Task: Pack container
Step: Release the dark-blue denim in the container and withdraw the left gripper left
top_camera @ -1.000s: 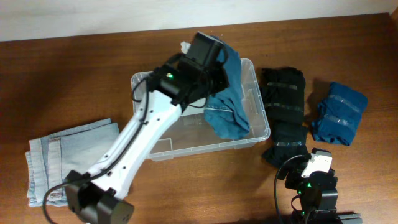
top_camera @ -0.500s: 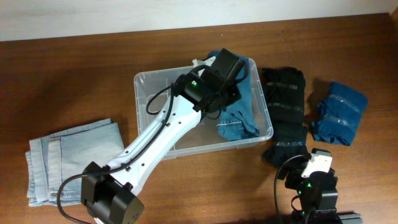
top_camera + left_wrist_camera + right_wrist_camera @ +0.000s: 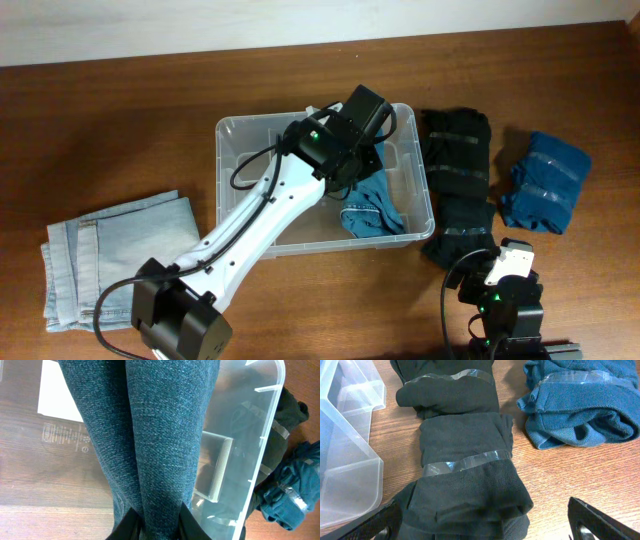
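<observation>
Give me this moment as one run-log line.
left pincer: shut on dark teal cloth garment | garment: hanging into large clear plastic rectangular tub | right pincer: open, near black taped cloth bundle

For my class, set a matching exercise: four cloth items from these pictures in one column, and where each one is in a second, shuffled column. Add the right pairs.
1. teal garment
2. black bundle
3. blue bundle
4. pale denim

a. on the table, left of the container
b. farthest right on the table
c. hanging from the left gripper into the container
d. just right of the container

Pairs: 1-c, 2-d, 3-b, 4-a
</observation>
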Controlling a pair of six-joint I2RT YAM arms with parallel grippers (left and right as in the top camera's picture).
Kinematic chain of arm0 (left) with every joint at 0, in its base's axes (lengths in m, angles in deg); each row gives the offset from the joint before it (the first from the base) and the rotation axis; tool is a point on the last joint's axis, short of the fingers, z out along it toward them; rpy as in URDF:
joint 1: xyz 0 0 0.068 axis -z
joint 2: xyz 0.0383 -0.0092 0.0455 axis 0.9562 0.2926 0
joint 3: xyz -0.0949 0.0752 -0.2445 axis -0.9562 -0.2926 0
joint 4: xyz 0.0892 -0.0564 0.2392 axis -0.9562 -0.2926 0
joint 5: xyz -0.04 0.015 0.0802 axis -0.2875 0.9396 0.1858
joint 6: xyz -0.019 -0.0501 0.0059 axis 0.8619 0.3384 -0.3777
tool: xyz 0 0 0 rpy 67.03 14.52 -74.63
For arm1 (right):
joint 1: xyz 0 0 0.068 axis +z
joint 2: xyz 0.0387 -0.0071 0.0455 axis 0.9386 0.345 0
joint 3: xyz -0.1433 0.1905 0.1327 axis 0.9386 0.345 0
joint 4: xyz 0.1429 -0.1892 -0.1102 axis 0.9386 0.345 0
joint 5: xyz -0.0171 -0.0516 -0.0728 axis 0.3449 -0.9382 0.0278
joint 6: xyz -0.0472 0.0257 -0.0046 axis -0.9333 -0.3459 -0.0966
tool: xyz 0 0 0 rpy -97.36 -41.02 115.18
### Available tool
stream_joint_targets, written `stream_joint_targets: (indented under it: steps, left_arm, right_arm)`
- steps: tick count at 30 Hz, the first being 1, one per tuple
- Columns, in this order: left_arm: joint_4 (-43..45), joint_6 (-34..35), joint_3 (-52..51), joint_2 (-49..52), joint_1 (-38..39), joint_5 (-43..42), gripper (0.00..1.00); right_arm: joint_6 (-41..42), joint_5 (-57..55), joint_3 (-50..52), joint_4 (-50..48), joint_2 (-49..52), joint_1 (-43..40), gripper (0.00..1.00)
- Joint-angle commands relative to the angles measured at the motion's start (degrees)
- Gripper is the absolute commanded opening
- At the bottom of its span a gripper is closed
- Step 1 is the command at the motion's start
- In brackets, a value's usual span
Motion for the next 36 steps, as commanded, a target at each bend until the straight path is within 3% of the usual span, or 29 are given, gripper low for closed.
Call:
stream_joint_targets:
  steps: [1, 2, 3, 6, 9, 16, 21, 22, 25, 33, 36]
  left_arm:
    - [0.28, -3.48, 0.68, -0.26, 0.26, 2.34, 0.05]
    - [-0.15, -4.94, 0.68, -0.26, 0.15, 2.62, 0.20]
    - [-2.40, -6.19, 0.68, -0.33, -0.57, 4.22, 0.50]
    - [-6.75, -6.23, 0.68, -1.11, -3.28, 6.23, 0.66]
    - [-10.29, -9.46, 0.68, -2.91, -7.63, 6.80, 0.74]
    - [-17.03, -18.18, 0.68, -10.71, -25.70, 8.24, 0.79]
    - [-21.66, -21.14, 0.68, -16.04, -45.00, 8.20, 0.87]
    - [-22.64, -21.16, 0.68, -16.55, -48.83, 8.22, 0.93]
    - [-24.87, -25.35, 0.55, -16.63, -60.35, 7.72, 0.94]
    - [-18.14, -31.04, -9.53, -16.52, -79.12, 7.63, 0.98]
    - [-14.34, -31.45, -15.47, -16.50, -84.65, 7.72, 0.93]
  right_arm:
    - [-0.35, -0.15, 0.46, -0.11, -0.44, 0.35, 0.98]
    - [-0.35, -0.15, 0.46, -0.11, -0.44, 0.35, 0.98]
    - [-0.35, -0.15, 0.46, -0.11, -0.44, 0.35, 0.98]
    - [-0.35, -0.15, 0.46, -0.11, -0.44, 0.35, 0.98]
    - [-0.35, -0.15, 0.46, -0.11, -0.44, 0.35, 0.98]
    - [-0.35, -0.15, 0.46, -0.11, -0.44, 0.35, 0.98]
    - [-0.35, -0.15, 0.46, -0.11, -0.44, 0.35, 0.98]
    - [-0.35, -0.15, 0.46, -0.11, -0.44, 0.35, 0.98]
    - [-0.35, -0.15, 0.46, -0.11, -0.44, 0.35, 0.98]
    - [-0.35, -0.15, 0.46, -0.11, -0.44, 0.35, 0.98]
    - [-0.35, -0.15, 0.46, -0.11, -0.44, 0.35, 0.98]
